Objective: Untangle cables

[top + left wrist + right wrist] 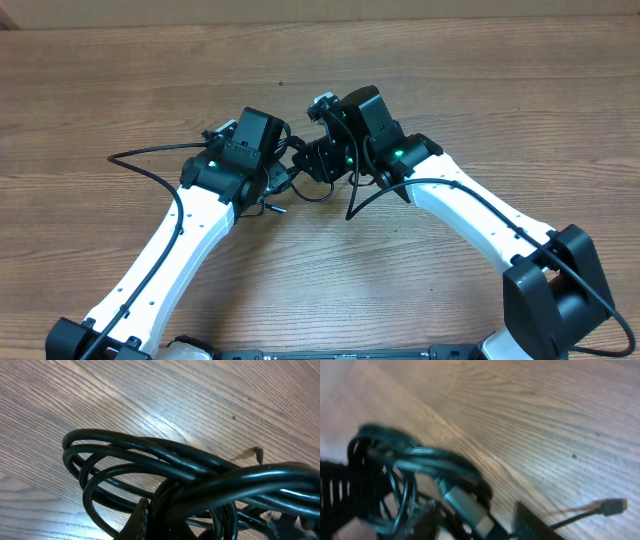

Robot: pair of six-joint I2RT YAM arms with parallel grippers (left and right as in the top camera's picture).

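Note:
The cables [300, 185] form a black looped bundle between my two grippers at the table's middle. My left gripper [278, 178] is shut on the cables [150, 455]. One finger [142, 517] shows beside the loops and the other is hidden behind them; the left gripper [167, 525] is mostly covered. My right gripper [318, 160] is at the bundle's far side. In the blurred right wrist view, the right gripper [475, 520] stands open around a silver-tipped plug [465, 505] of the cables [420, 457], with a gap to the right finger [530, 522].
A loose plug tip [258, 453] sticks out above the wooden table [450, 70]; the same kind of plug tip [614, 506] shows on its thin cord in the right wrist view. Thicker arm wires [140, 160] loop out to the left and run along both arms.

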